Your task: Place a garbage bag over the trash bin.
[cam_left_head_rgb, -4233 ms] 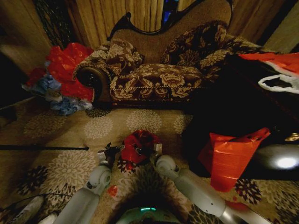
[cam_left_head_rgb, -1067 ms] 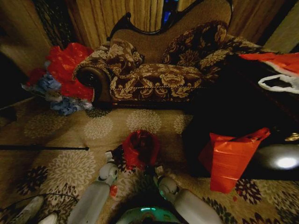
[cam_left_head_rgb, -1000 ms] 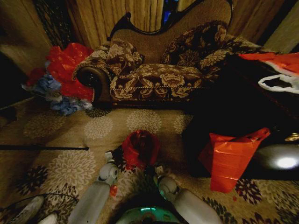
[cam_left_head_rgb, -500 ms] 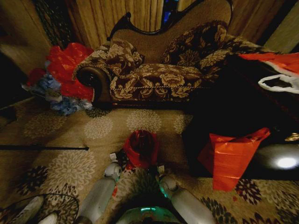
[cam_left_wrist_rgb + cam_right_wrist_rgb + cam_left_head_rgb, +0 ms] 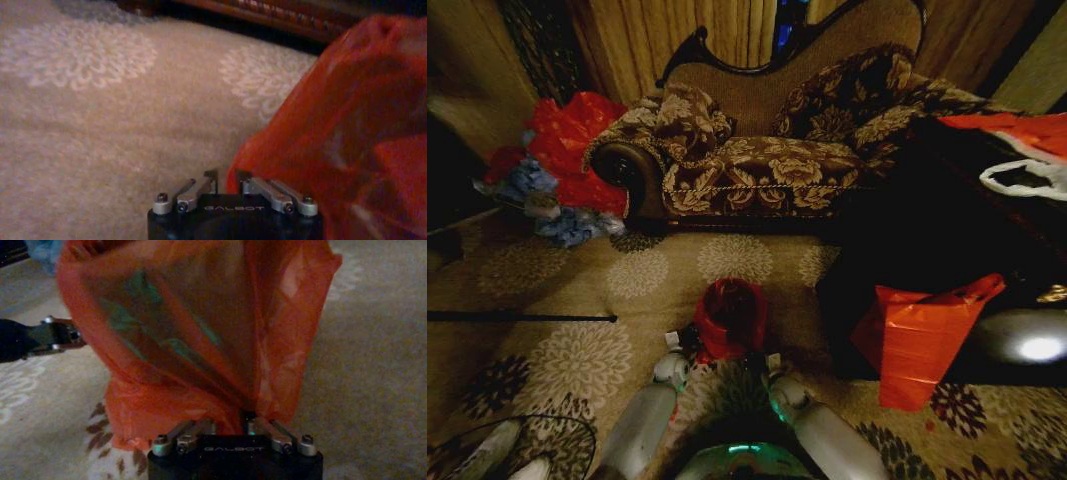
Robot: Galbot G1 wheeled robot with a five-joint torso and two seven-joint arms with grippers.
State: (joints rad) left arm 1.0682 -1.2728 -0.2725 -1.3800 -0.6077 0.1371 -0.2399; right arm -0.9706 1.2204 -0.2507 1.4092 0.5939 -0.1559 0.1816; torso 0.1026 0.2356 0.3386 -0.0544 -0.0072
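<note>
Item one, the garbage bag (image 5: pixel 730 318): we record it in the head view as a small deep-red crinkled mass standing on the carpet (image 5: pixel 577 290), between the left tool (image 5: pixel 689 343) and the right tool (image 5: pixel 761 358), just ahead of both. Its mouth faces up and its inside reads dark. We cannot tell from here whether the trash bin sits within it.

Item two, left tool (image 5: pixel 225 176), wrist view: the two fingers stand close together with a narrow gap, and the bag's edge (image 5: pixel 333 135) lies right at that gap. We cannot tell whether plastic is pinched. This view adds the bag's texture, thin and translucent with pale creases, rising to one side of the tool, and plain flowered carpet (image 5: pixel 100 100) on the other side.

Item three, right tool (image 5: pixel 232 426), wrist view: the fingers are drawn near each other with the bag's lower folds (image 5: pixel 193 340) bunched at them; we judge it gripping the plastic. Here the bag hangs as a tall, see-through orange-red sheet directly ahead of the tool, showing greenish reflections. Beyond it, across the bag, we see the left tool (image 5: pixel 63 337).
</note>
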